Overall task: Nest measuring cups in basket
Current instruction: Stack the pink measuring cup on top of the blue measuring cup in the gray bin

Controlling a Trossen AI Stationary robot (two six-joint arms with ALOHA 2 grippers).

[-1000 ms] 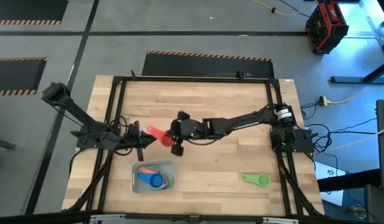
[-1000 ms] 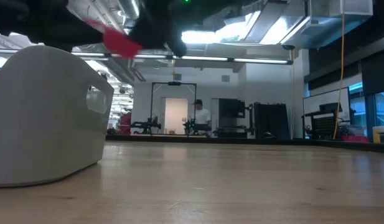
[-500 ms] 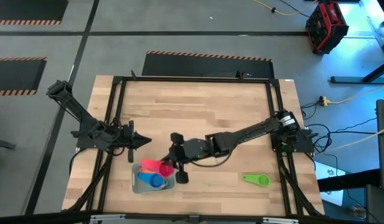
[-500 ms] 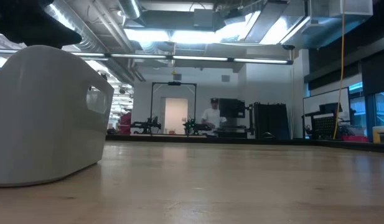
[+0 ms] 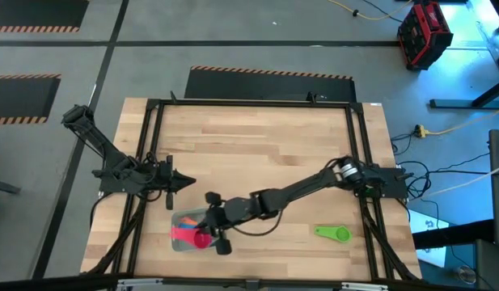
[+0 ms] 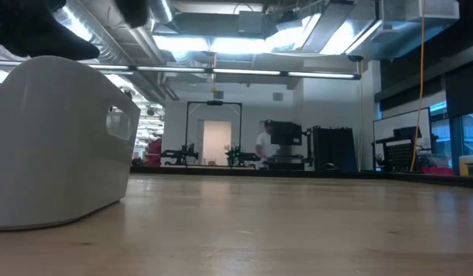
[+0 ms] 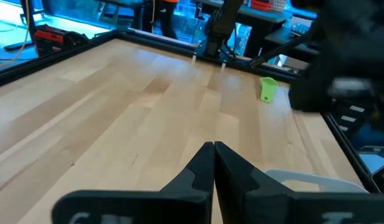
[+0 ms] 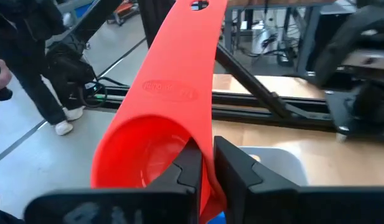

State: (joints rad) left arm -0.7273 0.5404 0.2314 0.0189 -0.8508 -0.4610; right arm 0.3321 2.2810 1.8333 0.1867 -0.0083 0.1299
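High view: pink cup [image 5: 192, 236], pinched at its rim by the right hand [image 5: 210, 230], now hangs over the basket [image 5: 179, 220], carried down from mid-desk a second ago. Releasing comes next, I judge. Green cup [image 5: 333, 234] waits far right of it. Left hand [image 5: 178, 181] sits clenched, empty, just beyond.

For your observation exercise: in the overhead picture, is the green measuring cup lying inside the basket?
No: the green measuring cup lies on the bare table, well away from the basket, on the right arm's side.
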